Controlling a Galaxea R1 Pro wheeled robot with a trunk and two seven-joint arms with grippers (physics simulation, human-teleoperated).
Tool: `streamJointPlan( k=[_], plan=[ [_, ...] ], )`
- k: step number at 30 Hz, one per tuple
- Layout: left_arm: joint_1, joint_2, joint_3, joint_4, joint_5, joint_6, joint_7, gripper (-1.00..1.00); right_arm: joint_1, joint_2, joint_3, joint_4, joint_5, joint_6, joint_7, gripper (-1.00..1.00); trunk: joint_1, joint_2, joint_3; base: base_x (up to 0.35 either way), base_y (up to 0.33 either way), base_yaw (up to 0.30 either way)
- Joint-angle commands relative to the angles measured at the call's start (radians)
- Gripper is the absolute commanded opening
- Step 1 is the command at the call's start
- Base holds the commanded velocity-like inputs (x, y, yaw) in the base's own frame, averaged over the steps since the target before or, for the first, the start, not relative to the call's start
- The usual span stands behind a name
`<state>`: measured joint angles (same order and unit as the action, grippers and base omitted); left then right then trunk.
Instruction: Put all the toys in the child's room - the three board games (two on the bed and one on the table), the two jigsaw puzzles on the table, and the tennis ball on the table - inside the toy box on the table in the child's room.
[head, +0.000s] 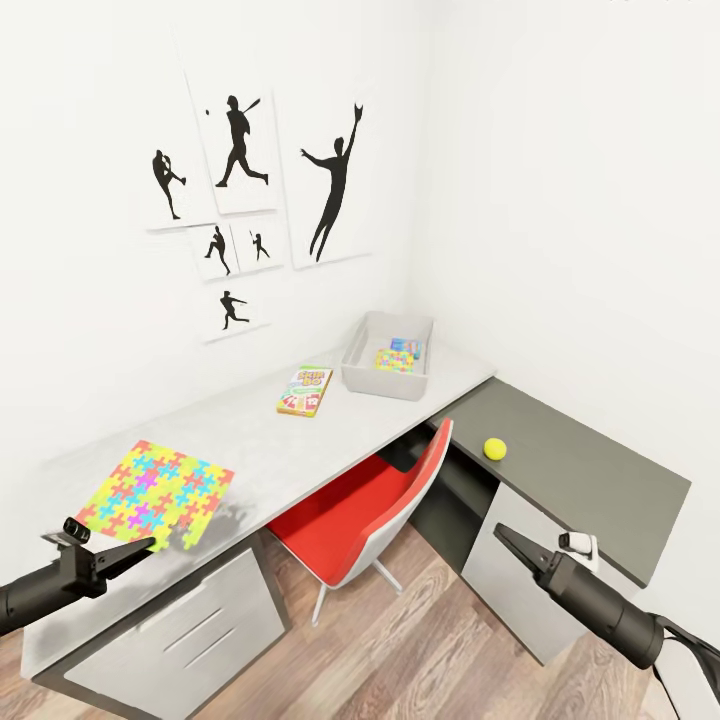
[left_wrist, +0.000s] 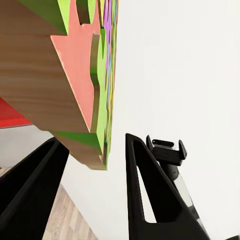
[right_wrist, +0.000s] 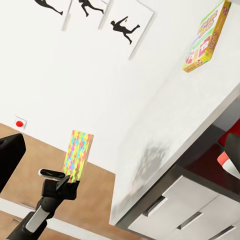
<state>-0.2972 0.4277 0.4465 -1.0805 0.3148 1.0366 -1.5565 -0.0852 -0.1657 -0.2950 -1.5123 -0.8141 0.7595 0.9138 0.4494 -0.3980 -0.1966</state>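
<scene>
Puzzle slab is held up off the near end of the white tabletop, its near edge clamped between the fingers of the left claw. Farther along sit the Skip-Bo box and the grey toy box. The tennis ball rests on the dark cabinet. The right claw hangs free, its fingers parted.
</scene>
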Motion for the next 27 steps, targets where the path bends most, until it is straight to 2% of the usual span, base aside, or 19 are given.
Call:
streamJointPlan(
  k=[1, 10, 18, 27],
  plan=[
    [-0.001, 0.0, 0.0, 0.0, -0.001, 0.011, -0.006, -1.0, -0.001, 0.0, -0.001, 0.0, -0.003, 0.006, 0.001, 1.0, 0.001, -0.002, -0.002, 0.0, 0.0, -0.029],
    [-0.001, 0.005, 0.0, 0.0, 0.0, 0.011, -0.012, -1.0, -0.001, 0.0, 0.001, 0.0, -0.004, 0.007, 0.002, 1.0, 0.001, -0.002, 0.007, -0.009, 0.0, -0.158],
    [-0.001, 0.014, 0.0, 0.001, -0.001, 0.011, -0.014, -1.0, -0.001, 0.0, 0.002, 0.0, -0.004, 0.006, 0.003, 1.0, 0.001, -0.002, 0.016, -0.18, 0.0, -0.207],
    [0.0, 0.024, 0.0, 0.001, -0.001, 0.011, -0.014, -1.0, -0.001, 0.0, 0.002, 0.0, -0.004, 0.006, 0.003, 1.0, 0.001, -0.002, 0.027, -0.029, 0.0, -0.209]
  ],
)
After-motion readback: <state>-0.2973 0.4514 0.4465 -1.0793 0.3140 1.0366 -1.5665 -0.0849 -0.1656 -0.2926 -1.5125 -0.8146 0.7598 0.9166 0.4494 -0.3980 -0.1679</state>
